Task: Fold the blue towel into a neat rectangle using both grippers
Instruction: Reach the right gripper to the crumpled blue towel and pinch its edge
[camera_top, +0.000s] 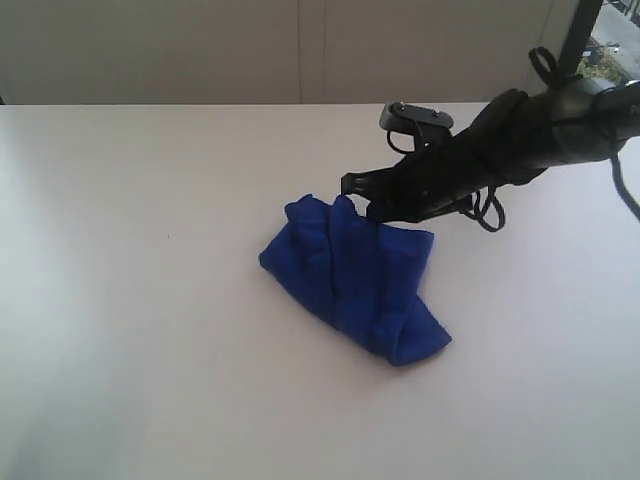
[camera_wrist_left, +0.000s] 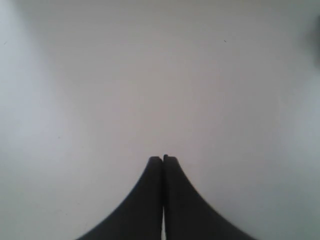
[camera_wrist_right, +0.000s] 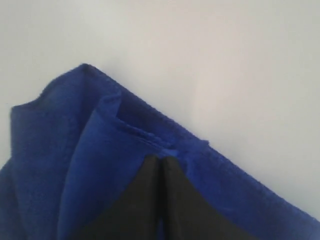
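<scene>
The blue towel (camera_top: 350, 280) lies bunched in ridges and folds near the middle of the white table (camera_top: 140, 300). Its far edge is pulled up a little. My right gripper (camera_top: 368, 207) reaches in from the right and is shut on that far edge. In the right wrist view the black fingers of the right gripper (camera_wrist_right: 162, 159) meet on a pinched fold of the towel (camera_wrist_right: 75, 150), with blue cloth on both sides. My left gripper (camera_wrist_left: 163, 158) is shut with nothing in it over bare table, and it does not show in the exterior view. No white tag shows.
The table's far edge meets a pale wall (camera_top: 200, 50). The right arm's black cables (camera_top: 490, 210) hang just beyond the towel. A dark window frame (camera_top: 580, 35) stands at the far right corner.
</scene>
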